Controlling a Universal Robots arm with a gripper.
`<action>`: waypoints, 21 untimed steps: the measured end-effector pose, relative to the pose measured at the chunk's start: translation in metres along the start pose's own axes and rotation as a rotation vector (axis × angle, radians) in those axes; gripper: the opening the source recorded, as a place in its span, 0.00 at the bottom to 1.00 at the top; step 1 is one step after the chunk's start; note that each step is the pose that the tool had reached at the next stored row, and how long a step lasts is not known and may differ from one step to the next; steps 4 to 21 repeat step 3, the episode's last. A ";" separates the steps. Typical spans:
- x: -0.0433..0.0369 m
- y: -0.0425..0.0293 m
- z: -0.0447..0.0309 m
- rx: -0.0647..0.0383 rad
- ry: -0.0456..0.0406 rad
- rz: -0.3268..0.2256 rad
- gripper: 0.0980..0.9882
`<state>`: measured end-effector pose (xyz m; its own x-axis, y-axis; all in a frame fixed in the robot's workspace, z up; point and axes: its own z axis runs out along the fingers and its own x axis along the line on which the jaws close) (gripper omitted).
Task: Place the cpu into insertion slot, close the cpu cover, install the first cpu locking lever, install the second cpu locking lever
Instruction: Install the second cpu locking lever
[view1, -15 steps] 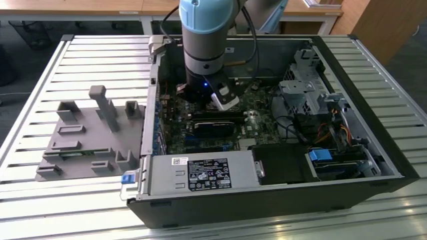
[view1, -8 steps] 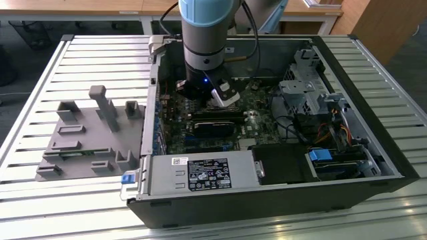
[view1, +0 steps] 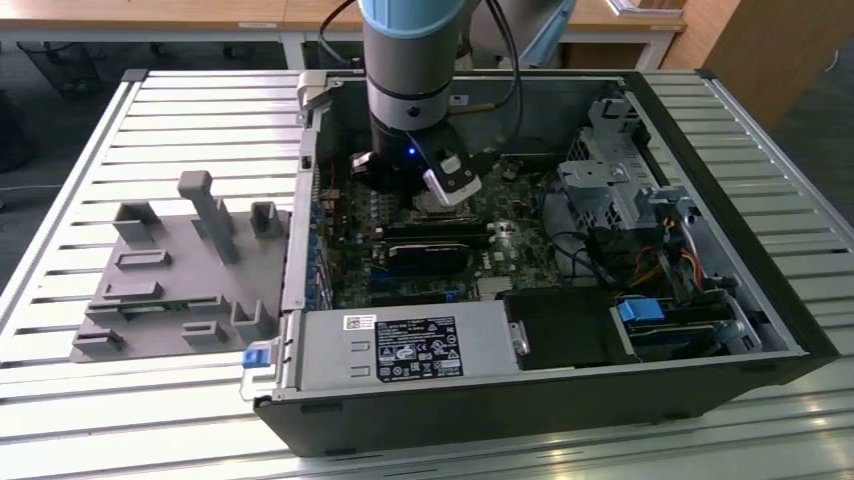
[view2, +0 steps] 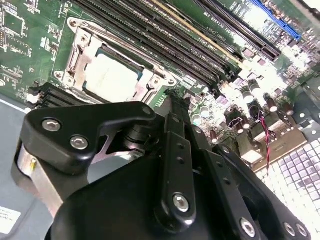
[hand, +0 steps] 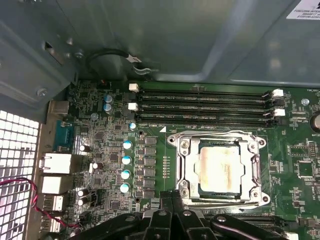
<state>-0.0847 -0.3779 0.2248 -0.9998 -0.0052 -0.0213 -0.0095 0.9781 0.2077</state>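
The cpu (hand: 218, 167) (view2: 112, 76), pale silver-grey with smeared marks on top, lies flat in the insertion slot (hand: 218, 193) on the green board. The cpu cover (hand: 185, 165) (view2: 80, 50), a silvery metal frame, lies down around the chip, which shows through its window. Thin wire levers (hand: 215, 132) run along the frame's edges; I cannot tell whether they are latched. My gripper (hand: 172, 198) (view2: 172, 102) (view1: 449, 193) hangs just beside the socket, a little above the board. It is shut, its black fingers (hand: 167, 199) pressed together with nothing between them.
Black memory slots (hand: 205, 105) run along one side of the socket, and blue-capped capacitors (hand: 126, 160) stand on another. Inside the open case I see a long black card (view1: 427, 250), a power supply (view1: 400, 350) and a drive cage (view1: 614, 180). A grey fixture (view1: 174, 270) sits at the exterior view's left.
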 end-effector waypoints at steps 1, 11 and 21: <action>0.0000 0.0000 0.0000 0.000 0.0000 0.000 0.01; 0.0000 0.0000 0.0000 0.000 0.0000 0.000 0.01; 0.0000 0.0000 0.0000 0.000 0.0000 0.000 0.01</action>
